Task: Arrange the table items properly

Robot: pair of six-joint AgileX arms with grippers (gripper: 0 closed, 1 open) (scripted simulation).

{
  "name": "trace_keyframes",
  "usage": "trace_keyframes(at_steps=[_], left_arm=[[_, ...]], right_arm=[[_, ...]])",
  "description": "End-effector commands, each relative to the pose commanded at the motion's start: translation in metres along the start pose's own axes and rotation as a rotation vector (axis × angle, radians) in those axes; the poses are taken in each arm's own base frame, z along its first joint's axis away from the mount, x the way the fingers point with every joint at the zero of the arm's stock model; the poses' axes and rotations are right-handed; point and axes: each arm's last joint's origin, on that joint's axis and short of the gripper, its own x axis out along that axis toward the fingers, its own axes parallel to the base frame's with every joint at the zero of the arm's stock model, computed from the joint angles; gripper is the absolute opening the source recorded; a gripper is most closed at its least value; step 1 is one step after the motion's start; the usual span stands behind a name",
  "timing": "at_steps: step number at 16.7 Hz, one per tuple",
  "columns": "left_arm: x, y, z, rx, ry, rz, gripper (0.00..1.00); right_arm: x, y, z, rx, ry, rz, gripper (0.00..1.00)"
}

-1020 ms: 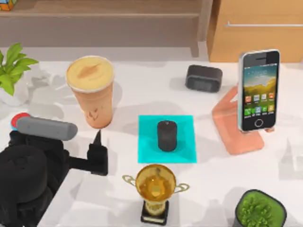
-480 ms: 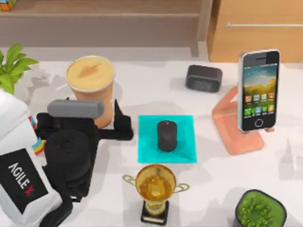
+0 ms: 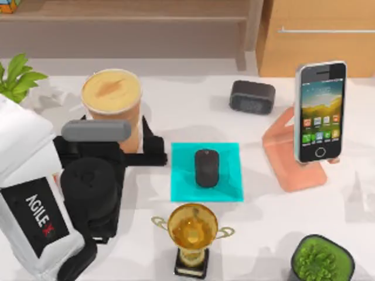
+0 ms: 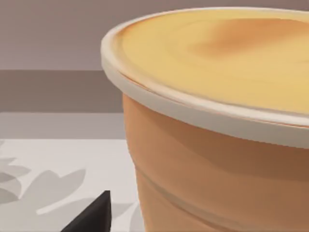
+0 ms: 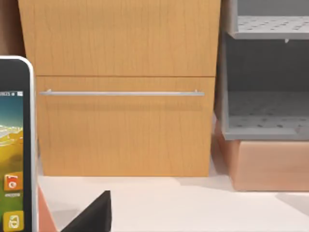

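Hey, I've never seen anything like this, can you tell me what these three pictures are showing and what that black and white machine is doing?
This is a rendered simulation of a robot with two arms at a table. One picture looks down from above; the others come from cameras on each wrist. Seen from above, the left gripper sits around the tall orange cup, a finger on each side. The left wrist camera sees the cup up close. On the table lie a black mouse on a teal mat, a smartphone on a pink stand, a gold trophy and a small dark clock. The right wrist camera faces a wooden cabinet.
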Motion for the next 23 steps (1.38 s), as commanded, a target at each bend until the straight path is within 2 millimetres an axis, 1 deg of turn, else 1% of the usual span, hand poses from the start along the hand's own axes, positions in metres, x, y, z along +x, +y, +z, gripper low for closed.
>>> trace_keyframes(at_steps=[2,7,11,23], left_arm=[[0.004,0.0,0.0,-0.001,-0.002,0.001,1.0],[0.03,0.0,0.0,0.0,-0.002,0.002,1.0],[0.031,0.0,0.0,0.0,-0.002,0.002,1.0],[0.031,0.0,0.0,0.0,-0.002,0.002,0.1]], right_arm=[[0.0,0.0,0.0,0.0,0.0,0.0,1.0],[0.0,0.0,0.0,0.0,0.0,0.0,1.0],[0.0,0.0,0.0,0.0,0.0,0.0,1.0],[0.0,0.0,0.0,0.0,0.0,0.0,1.0]])
